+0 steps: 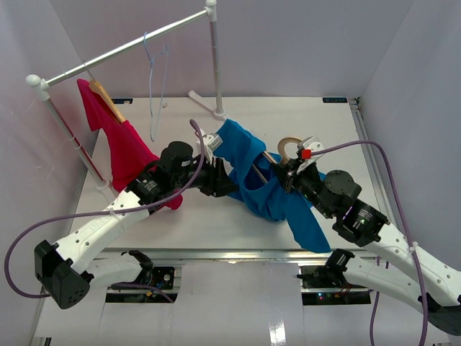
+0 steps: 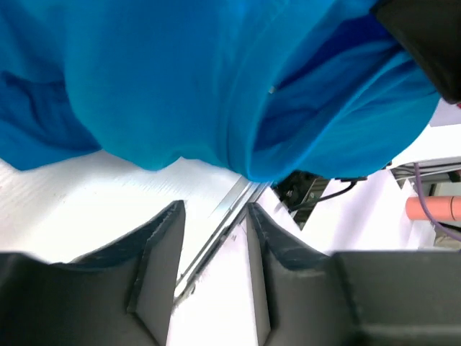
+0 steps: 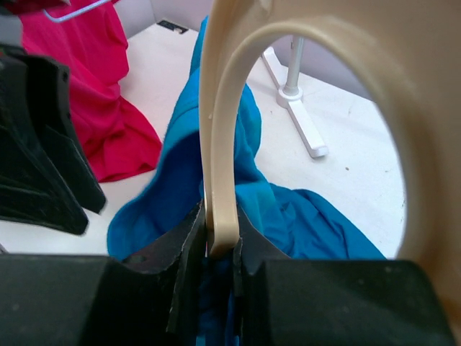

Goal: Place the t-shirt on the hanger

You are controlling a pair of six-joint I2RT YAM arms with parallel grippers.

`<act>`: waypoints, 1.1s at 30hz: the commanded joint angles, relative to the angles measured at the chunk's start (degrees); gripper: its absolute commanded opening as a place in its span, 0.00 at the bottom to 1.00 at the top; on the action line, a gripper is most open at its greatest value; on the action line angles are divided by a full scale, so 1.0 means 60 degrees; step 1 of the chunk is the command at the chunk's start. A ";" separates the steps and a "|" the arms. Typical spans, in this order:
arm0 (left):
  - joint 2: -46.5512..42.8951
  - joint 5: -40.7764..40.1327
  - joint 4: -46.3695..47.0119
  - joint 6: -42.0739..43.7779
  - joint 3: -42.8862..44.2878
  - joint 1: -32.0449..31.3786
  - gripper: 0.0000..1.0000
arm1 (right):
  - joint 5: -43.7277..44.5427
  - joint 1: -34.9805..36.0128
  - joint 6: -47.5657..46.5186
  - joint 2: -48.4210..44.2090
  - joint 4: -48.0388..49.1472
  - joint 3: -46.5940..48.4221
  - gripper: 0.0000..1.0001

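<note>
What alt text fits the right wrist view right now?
The right gripper clamps the tan hanger by its hook, which arches up the frame. Behind it the blue t-shirt hangs above the white table, a red shirt at upper left.

We count two shirts, a blue t-shirt (image 1: 248,180) and a red shirt (image 1: 122,148), and three hangers: one wooden hanger (image 3: 220,158) before the rack (image 1: 130,45), a second wooden hanger (image 1: 108,101) and a wire hanger (image 1: 151,119) on it.

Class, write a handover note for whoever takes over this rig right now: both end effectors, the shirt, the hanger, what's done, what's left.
Left end effector: open, empty, beside the t-shirt.
Right end effector: shut on the hook of the hanger.
The t-shirt hangs bunched around the hanger, its lower end clear of the table.
Done: shirt seems partly on. Left: pull it over both shoulders, straighten.
</note>
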 commanded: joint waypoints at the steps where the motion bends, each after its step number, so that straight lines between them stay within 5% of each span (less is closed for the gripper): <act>1: -0.0853 -0.0853 -0.1281 0.1308 0.1201 -0.0026 0.54 | -0.0535 0.0008 -0.0213 -0.0712 -0.0274 0.0307 0.08; 10: -0.2181 -0.1301 -0.1946 0.3858 0.2681 -0.0026 0.58 | -0.2755 0.0008 -0.0554 -0.1436 -0.1667 0.0031 0.08; 16: -0.1404 -0.1153 -0.3322 0.4734 0.3922 -0.0040 0.62 | -0.4944 0.0008 -0.0858 -0.1458 -0.2169 0.0145 0.08; 25: -0.0459 0.2011 -0.4621 0.7046 0.3602 -0.0040 0.61 | -0.5921 0.0002 -0.0916 -0.1678 -0.2282 0.0274 0.08; 33: -0.0065 0.2805 -0.4686 0.7672 0.3294 -0.0055 0.64 | -0.6419 0.0008 -0.1121 -0.1254 -0.2435 0.0548 0.08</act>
